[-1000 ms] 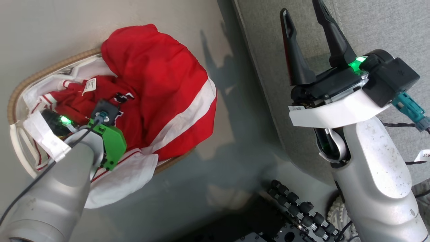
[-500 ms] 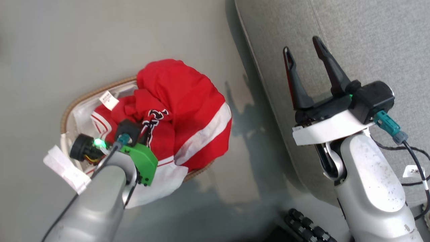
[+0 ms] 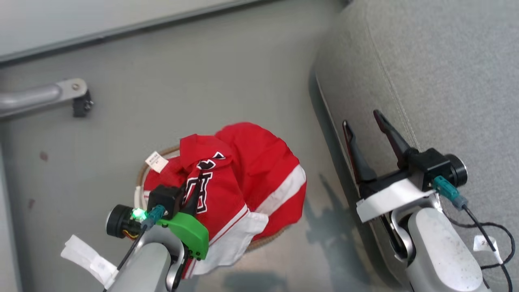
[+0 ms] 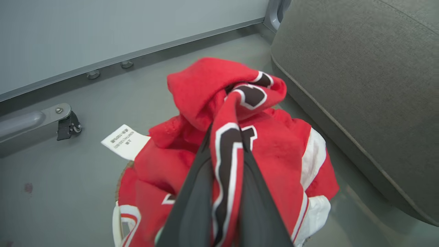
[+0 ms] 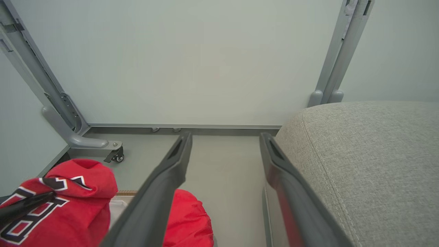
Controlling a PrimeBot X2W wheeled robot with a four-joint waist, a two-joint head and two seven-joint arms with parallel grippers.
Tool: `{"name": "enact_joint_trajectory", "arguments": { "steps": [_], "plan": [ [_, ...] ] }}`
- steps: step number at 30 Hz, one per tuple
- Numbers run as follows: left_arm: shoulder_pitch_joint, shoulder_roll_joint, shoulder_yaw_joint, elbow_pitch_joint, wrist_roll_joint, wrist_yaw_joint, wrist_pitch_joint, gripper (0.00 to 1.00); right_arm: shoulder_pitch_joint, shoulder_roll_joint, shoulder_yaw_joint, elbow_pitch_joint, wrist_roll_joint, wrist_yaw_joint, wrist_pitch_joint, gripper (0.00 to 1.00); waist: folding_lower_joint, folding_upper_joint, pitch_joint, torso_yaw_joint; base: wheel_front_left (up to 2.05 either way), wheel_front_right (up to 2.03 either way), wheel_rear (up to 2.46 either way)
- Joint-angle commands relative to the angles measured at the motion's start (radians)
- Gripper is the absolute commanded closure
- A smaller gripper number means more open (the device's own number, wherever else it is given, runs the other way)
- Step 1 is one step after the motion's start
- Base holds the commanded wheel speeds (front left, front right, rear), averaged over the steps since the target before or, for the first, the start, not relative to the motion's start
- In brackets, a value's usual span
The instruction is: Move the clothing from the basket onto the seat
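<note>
Left tool (image 4: 227, 133) pinching jersey (image 3: 211, 182), now raised higher over basket (image 3: 159, 153); right tool (image 3: 361, 117) spread by seat (image 3: 446, 81). Grey floor (image 3: 202, 81), pale wall (image 5: 205, 61).

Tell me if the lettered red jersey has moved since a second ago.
Yes: pinched by the left gripper, the lettered red jersey has lifted up from inside the brown-rimmed white basket.

A: How much of the basket (image 3: 140, 180) shows?
B: Only slivers of rim; the clothing (image 3: 247, 162) covers the rest. Print on the label (image 4: 125, 141) is too small to read; the seat (image 3: 446, 61) runs off-frame.
</note>
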Motion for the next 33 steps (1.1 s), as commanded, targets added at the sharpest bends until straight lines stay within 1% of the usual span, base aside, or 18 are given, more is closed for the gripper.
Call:
{"name": "enact_joint_trajectory", "arguments": {
  "steps": [1,6,14,18,22,26,30,33],
  "plan": [
    [0.032,-0.008,0.018,-0.024,0.011,-0.008,-0.004,1.00,0.027,-0.005,-0.002,0.010,-0.007,-0.001,-0.002,0.00,0.0001,0.0000,-0.139,0.085,0.00,0.00,0.00],
    [0.096,-0.029,0.087,-0.114,0.047,-0.024,-0.003,1.00,0.067,-0.008,0.002,0.025,-0.005,-0.001,-0.002,0.00,0.0001,0.0000,-0.198,0.102,0.00,0.00,0.00],
    [0.141,-0.065,0.155,-0.189,0.072,-0.047,-0.003,1.00,0.123,-0.016,0.008,0.052,0.018,-0.001,-0.002,0.00,0.0001,0.0000,-0.272,0.120,0.00,0.00,0.00],
    [0.148,-0.077,0.160,-0.223,0.076,-0.056,-0.003,1.00,0.152,-0.021,0.014,0.069,0.026,-0.001,-0.002,0.00,0.0001,0.0000,-0.310,0.126,0.00,0.00,0.00],
    [0.158,-0.081,0.164,-0.266,0.056,-0.062,-0.003,1.00,0.179,-0.029,0.033,0.086,0.035,-0.001,-0.002,0.00,0.0001,0.0000,-0.340,0.133,0.00,0.00,0.00],
    [0.155,-0.085,0.147,-0.305,0.047,-0.066,-0.003,1.00,0.201,-0.040,0.054,0.099,0.046,-0.001,-0.002,0.00,0.0001,0.0000,-0.357,0.142,0.00,0.00,0.00],
    [0.147,-0.086,0.126,-0.328,0.034,-0.065,-0.003,1.00,0.207,-0.055,0.093,0.114,0.059,-0.001,-0.002,0.00,0.0001,0.0000,-0.362,0.153,0.00,0.00,0.00],
    [0.142,-0.086,0.107,-0.339,0.025,-0.066,-0.003,1.00,0.192,-0.076,0.156,0.129,0.079,-0.001,-0.002,0.00,0.0001,0.0000,-0.362,0.164,0.00,0.00,0.00]
  ]
}}
